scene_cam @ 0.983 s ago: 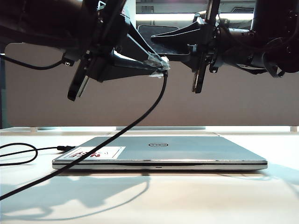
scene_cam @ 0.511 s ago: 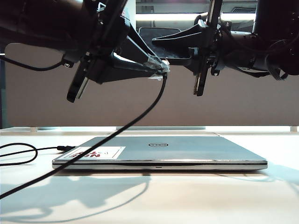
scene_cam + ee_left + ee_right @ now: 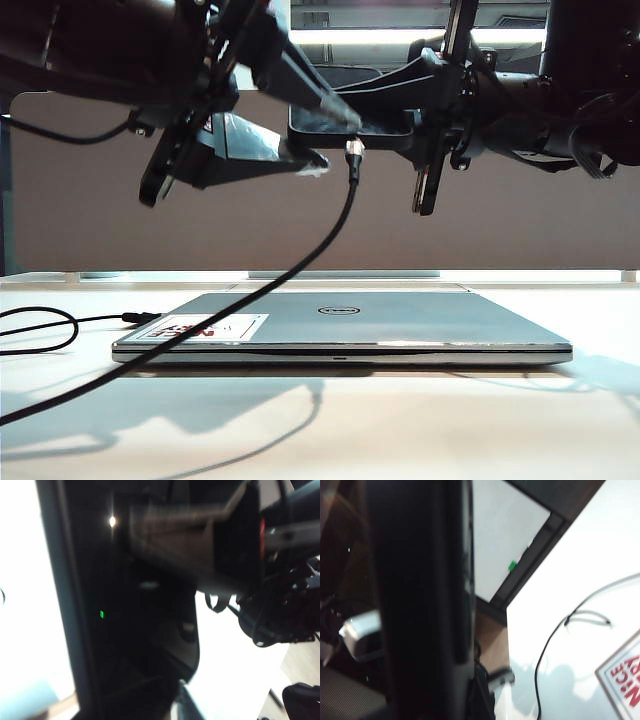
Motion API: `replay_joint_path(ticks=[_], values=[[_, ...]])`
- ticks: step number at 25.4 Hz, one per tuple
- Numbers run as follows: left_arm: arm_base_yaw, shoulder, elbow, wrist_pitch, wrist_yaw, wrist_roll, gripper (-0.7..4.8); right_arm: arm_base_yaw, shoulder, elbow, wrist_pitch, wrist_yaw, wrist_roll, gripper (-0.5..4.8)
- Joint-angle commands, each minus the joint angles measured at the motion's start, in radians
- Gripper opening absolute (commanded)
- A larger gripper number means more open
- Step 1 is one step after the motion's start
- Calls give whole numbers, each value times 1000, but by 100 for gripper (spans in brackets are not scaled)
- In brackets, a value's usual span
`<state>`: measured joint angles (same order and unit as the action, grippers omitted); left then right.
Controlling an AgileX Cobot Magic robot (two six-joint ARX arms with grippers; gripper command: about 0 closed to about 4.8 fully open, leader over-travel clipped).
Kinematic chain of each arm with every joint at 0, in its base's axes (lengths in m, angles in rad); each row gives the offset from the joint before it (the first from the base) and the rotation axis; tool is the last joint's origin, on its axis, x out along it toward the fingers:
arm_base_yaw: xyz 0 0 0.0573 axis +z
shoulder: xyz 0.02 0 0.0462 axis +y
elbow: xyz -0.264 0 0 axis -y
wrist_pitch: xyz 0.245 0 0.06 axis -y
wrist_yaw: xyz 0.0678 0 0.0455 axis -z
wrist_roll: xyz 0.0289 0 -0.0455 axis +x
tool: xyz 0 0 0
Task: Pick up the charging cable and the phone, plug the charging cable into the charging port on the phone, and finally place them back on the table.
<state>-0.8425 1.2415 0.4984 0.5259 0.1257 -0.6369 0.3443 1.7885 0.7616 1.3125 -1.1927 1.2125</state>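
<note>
my left gripper hangs spread apart beside the charging cable plug, which is just under the phone my right gripper clenches high above the table, so plugging it in remains

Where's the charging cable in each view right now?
Exterior: charging cable hangs just under the phone, between the open left claw and right claw, down across the laptop.
Left wrist: not discernible.
Right wrist: thin black line on the table.
Shared landmark: the laptop's red-white sticker, exterior and right wrist.
</note>
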Motion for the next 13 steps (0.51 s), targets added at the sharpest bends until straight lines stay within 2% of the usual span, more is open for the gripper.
replay_joint_path(ticks=[1, 3, 10, 13], values=[[-1, -5, 5, 25, -6, 27, 195, -3, -7, 4, 22, 16, -9, -6], [-1, -5, 5, 25, -6, 27, 221, -10, -7, 4, 15, 31, -10, -6], [-1, -7, 5, 24, -5, 31, 225, -47, -7, 4, 5, 74, -20, -6], [1, -22, 5, 29, -6, 89, 224, -73, -7, 4, -55, 72, -61, -6]])
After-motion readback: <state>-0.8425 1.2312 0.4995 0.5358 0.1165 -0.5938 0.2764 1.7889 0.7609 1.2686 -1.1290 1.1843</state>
